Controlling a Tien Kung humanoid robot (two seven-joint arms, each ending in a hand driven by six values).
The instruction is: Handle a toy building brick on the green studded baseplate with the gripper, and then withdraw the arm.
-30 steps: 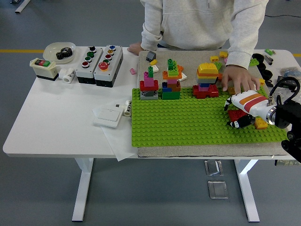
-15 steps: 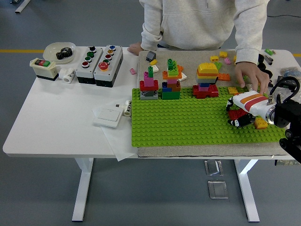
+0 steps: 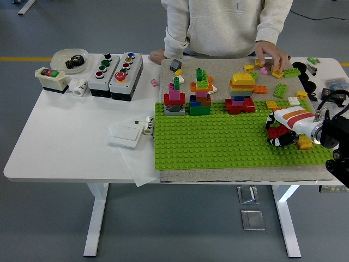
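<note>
The green studded baseplate (image 3: 218, 142) lies on a grey mat at the table's right half. My right hand (image 3: 277, 131), white with orange stripes and black fingers, rests over the plate's right end. Its fingers are curled around a red brick (image 3: 276, 133) that sits on the studs. A yellow brick (image 3: 304, 143) lies just right of the hand. Three brick stacks stand along the plate's far edge: two green-topped ones (image 3: 199, 93) and a yellow-topped one (image 3: 240, 93). The left arm is out of view.
A person stands at the far side; one hand (image 3: 271, 56) touches loose bricks at the mat's back right. More loose bricks (image 3: 281, 90) lie behind my hand. Button boxes (image 3: 115, 68), a bowl holding a gear (image 3: 69, 59) and a white switch (image 3: 126, 132) sit on the left.
The person's hand has pulled back from the baseplate's right edge to the far back of the mat. My right hand has shifted slightly right, still on the red brick.
</note>
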